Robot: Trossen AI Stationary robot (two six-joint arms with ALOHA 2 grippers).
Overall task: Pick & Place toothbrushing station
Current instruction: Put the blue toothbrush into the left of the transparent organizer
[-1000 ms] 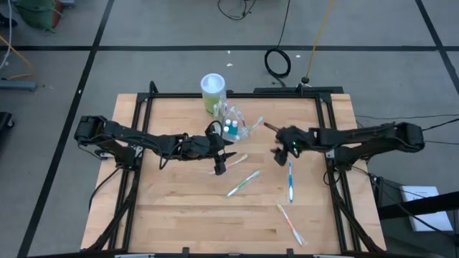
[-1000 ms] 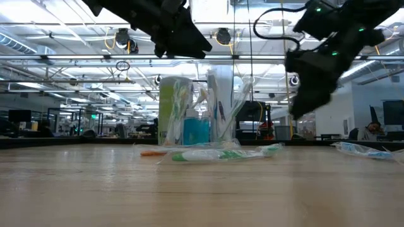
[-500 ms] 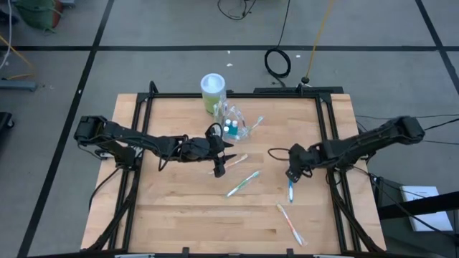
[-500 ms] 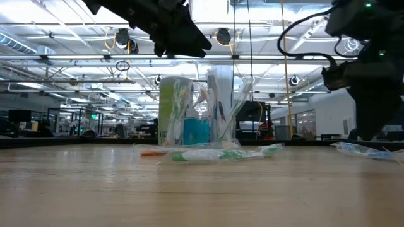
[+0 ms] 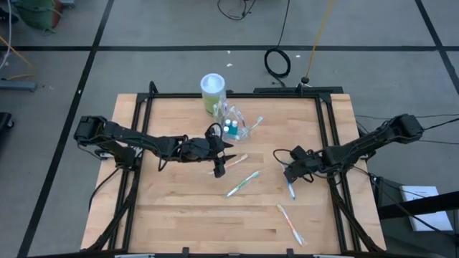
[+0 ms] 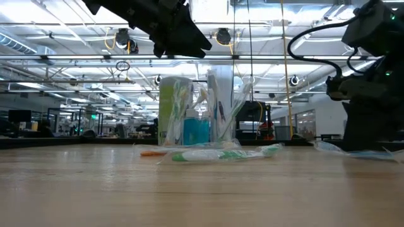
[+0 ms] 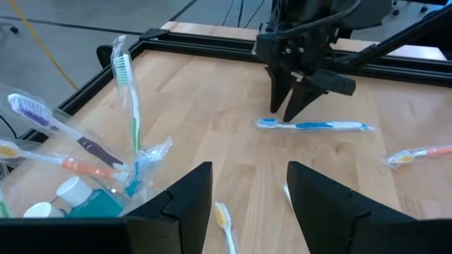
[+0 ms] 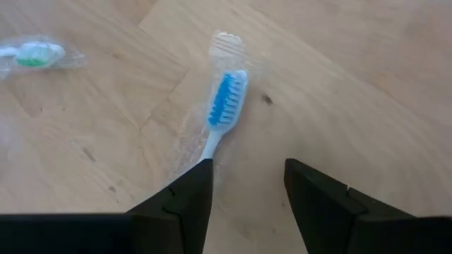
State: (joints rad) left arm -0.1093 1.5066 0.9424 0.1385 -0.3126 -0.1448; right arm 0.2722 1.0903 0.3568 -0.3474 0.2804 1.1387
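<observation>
Right gripper point(image 8: 244, 185), fingers parted, straddles a wrapped blue toothbrush point(image 8: 222, 107). Left gripper point(image 7: 247, 194) hangs released. The clear station point(image 5: 235, 123) seems light, rigid, slippery; grip its rim.

A green canister point(image 5: 213, 92) with a white lid stands at the wooden table's point(image 5: 179, 208) far edge.

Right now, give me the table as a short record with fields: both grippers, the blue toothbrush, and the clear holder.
left gripper: open, hovering near the clear holder
right gripper: low over the blue toothbrush, fingers either side of its handle
blue toothbrush: lying flat on the table, wrapped in clear plastic
clear holder: at the back, holds toothbrushes, beside the green canister
</observation>
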